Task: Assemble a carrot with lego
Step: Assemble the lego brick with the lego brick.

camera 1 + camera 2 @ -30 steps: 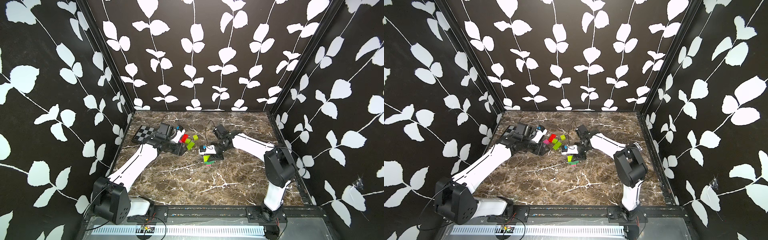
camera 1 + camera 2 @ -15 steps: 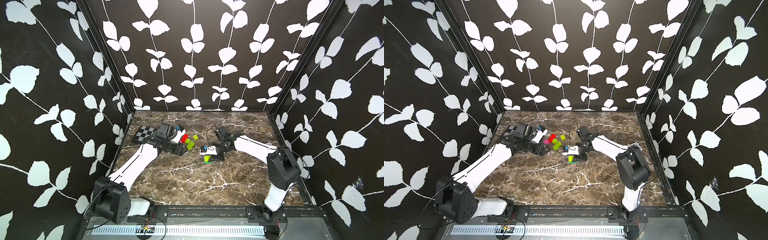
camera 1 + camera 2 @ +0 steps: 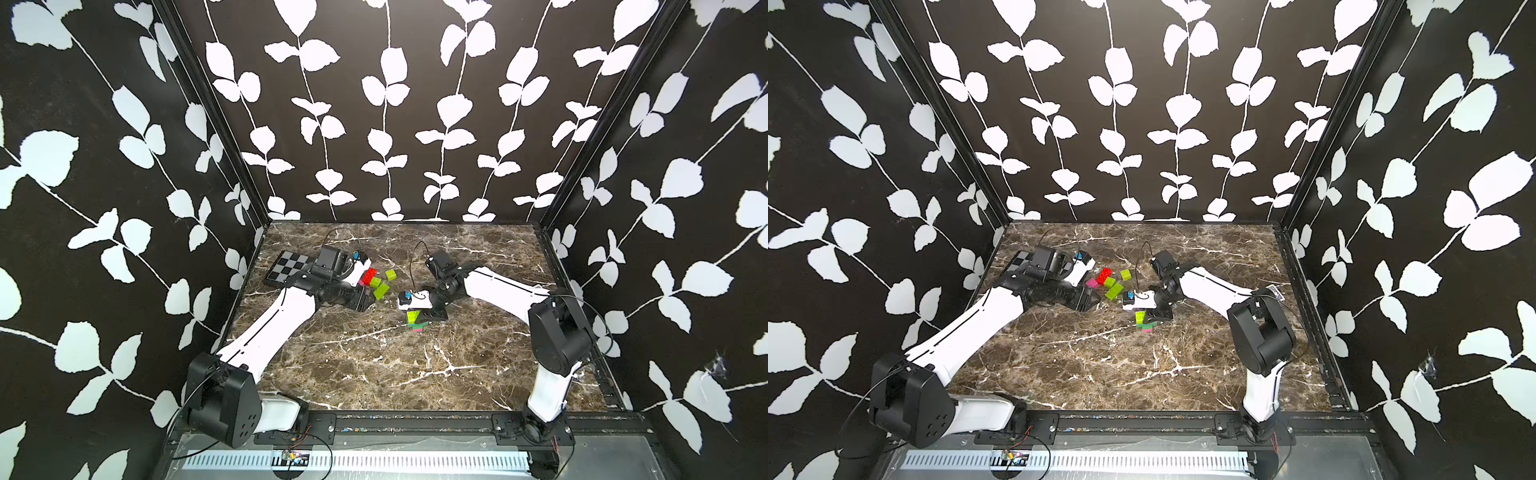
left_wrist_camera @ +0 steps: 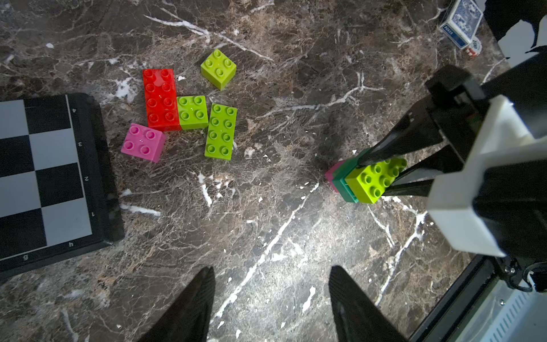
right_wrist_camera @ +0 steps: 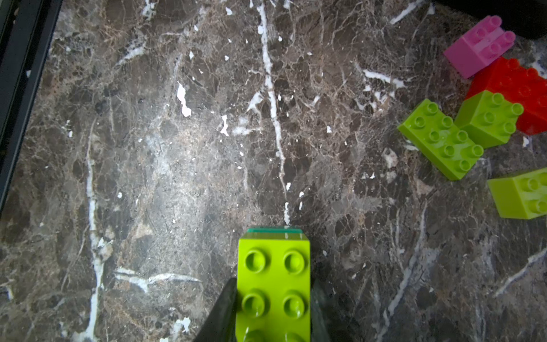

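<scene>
Marble table [image 3: 374,365] lies open toward six o'clock. The low right gripper [image 5: 273,314] pinches the carrot [image 4: 371,180]. The left gripper [image 4: 270,271] has its fingers spread, with lego [image 4: 192,112] at the carrot's eleven o'clock.

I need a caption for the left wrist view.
The right gripper clamps a lime-topped brick stack; five loose bricks lie near the checkerboard.

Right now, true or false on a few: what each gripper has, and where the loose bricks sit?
1. The right gripper is shut on the lime top brick of the carrot. True.
2. The left gripper holds the pink brick. False: it is open and empty; the pink brick lies on the table.
3. The red brick touches a square lime brick. True.
4. The loose bricks lie on the checkered board. False: they lie on the table beside it.
</scene>
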